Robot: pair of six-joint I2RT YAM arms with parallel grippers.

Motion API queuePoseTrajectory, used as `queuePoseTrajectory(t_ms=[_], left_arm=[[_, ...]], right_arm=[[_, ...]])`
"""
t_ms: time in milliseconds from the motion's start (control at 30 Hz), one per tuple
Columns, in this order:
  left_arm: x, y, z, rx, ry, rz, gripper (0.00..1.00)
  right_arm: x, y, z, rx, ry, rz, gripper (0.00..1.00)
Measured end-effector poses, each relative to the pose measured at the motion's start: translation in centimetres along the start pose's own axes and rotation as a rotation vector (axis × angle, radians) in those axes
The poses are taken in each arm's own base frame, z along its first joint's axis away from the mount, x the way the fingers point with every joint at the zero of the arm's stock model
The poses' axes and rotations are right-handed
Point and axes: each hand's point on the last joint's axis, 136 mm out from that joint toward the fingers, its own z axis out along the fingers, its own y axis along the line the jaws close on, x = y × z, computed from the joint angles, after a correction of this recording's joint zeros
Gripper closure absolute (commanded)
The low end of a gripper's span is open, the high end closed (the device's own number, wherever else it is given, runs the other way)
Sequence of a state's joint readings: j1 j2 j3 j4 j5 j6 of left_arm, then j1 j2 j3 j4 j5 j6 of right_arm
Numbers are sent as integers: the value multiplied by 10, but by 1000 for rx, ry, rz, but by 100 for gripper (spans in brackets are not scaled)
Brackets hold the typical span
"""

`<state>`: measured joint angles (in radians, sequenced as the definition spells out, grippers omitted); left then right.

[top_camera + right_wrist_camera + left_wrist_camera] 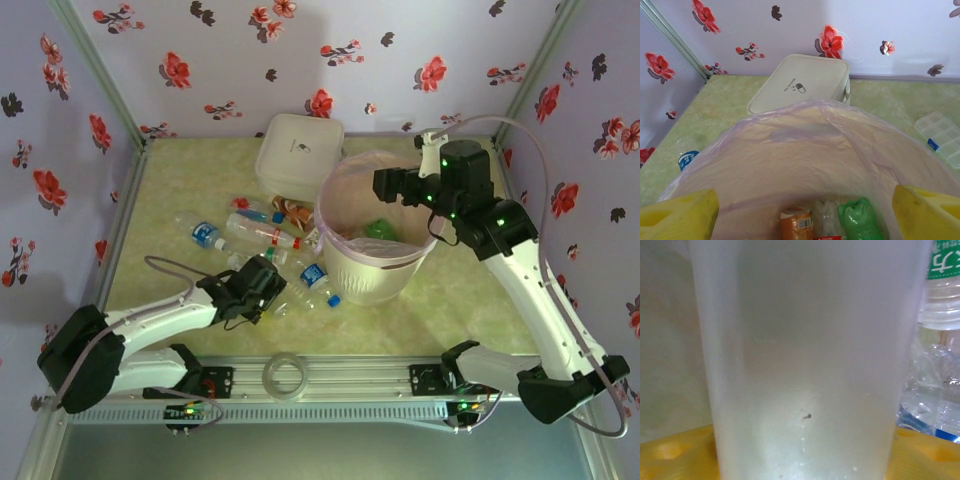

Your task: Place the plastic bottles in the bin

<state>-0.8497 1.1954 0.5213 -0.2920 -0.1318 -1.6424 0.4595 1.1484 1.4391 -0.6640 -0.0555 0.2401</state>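
Bottles (262, 236) lie scattered mid-tabletop (180, 180), just left of the bin (372, 282). The left fingers (670, 455) straddle a clear bottle (805, 365) there, but I cannot tell whether they grip it yet. Right fingers (680, 215) hang wide apart and empty over the bin's mouth, where a green bottle (860, 220) already lies.

Lidded white box (298, 150) at the back, clear tape ring (285, 375) at the front.

Bottles (262, 235) L of bin (375, 282), some in it; box (298, 150) behind.
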Motion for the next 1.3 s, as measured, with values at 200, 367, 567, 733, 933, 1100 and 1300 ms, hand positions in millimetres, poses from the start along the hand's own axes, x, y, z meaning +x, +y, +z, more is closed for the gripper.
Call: queuePoseTrajectory(t_ms=[200, 367, 567, 733, 933, 1100, 1300], left_arm=[[-3, 10, -3, 2, -16, -27, 37], [-10, 22, -10, -28, -48, -27, 38], [-21, 33, -22, -51, -99, -25, 47], [-35, 34, -40, -33, -171, -29, 59], [-56, 27, -57, 19, -251, -37, 88], [-77, 7, -63, 144, -314, -38, 100], [-101, -13, -82, 176, -387, 46, 100]], right_arm=[[0, -1, 2, 4, 2, 2, 9], [0, -1, 3, 4, 1, 2, 9], [-1, -3, 3, 12, -4, 11, 10], [5, -5, 1, 16, 1, 38, 13], [7, -1, -6, -13, -12, 84, 13], [16, 12, -7, -104, -3, 141, 13], [18, 22, -6, -164, 19, 157, 11]])
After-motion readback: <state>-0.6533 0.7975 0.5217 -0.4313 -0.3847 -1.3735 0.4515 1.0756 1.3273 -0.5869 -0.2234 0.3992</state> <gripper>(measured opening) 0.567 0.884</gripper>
